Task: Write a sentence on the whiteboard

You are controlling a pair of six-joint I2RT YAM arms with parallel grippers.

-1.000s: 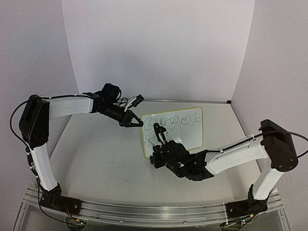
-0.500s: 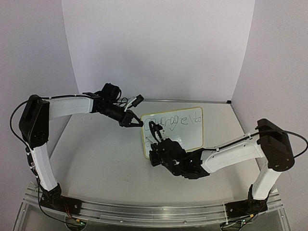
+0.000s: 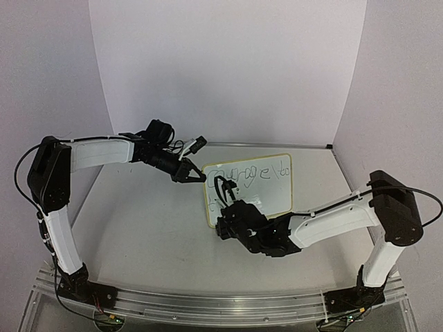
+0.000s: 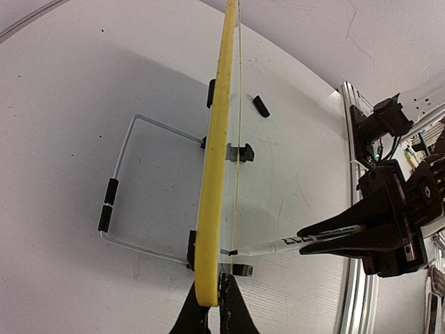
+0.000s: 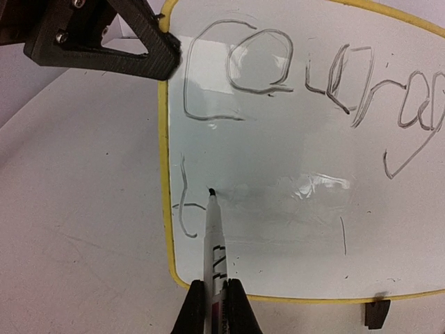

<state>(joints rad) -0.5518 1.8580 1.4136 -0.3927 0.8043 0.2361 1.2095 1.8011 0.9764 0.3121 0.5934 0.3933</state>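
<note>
L hand (image 3: 196, 176) clenched on the whiteboard (image 3: 275, 197) rim at its 10 o'clock corner, arm reaching in from 9 o'clock. R hand (image 5: 217, 306) clamped on a marker (image 5: 213, 229), forearm low, tip touching the board at 8 o'clock (under the sentence (image 5: 313, 83), "courage to" so far). Board stands mid-counter (image 3: 131, 221).

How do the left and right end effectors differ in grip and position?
The left end effector clamps the whiteboard by its yellow rim at a corner; the right end effector grips a marker. The left sits at the board's edge; the right faces its white surface, marker tip on it. Both are shut.
</note>
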